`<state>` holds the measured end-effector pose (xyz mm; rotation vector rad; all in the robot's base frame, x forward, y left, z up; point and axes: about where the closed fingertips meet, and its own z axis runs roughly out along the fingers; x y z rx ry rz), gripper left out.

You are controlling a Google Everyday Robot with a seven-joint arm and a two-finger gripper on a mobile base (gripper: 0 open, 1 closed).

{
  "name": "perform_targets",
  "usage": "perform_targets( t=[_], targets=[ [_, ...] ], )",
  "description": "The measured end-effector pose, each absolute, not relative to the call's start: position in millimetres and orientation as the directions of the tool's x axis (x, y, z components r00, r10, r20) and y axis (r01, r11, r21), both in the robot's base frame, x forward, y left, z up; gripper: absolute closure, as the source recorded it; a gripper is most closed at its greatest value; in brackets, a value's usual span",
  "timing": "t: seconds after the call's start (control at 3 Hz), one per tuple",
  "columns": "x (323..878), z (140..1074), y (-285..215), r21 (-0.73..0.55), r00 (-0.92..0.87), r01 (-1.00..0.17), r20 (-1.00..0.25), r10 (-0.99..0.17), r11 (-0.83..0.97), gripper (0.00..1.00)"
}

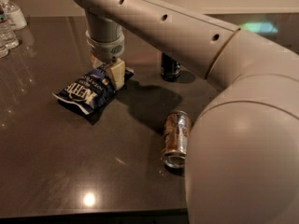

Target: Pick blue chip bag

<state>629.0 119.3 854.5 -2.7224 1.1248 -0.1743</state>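
A dark glossy table (56,171) carries everything. The gripper (106,74) hangs low with fingers spread, straddling the blue chip bag's (84,93) far end; the bag stretches leftward. Right of it lie a toppled can (176,136) and an upright dark can (170,68).

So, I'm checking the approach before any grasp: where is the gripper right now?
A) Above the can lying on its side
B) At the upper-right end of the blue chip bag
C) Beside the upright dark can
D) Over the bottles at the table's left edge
B: the gripper is low at the upper-right end of the blue chip bag, its fingers apart, well away from the lying can and the upright dark can.
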Motion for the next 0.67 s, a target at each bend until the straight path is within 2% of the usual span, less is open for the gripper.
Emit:
perform_targets(
  t=[0.67],
  targets=[
    [623, 875, 110, -0.23, 0.715, -0.674, 0.032, -0.698, -0.702, 0.84]
  ],
)
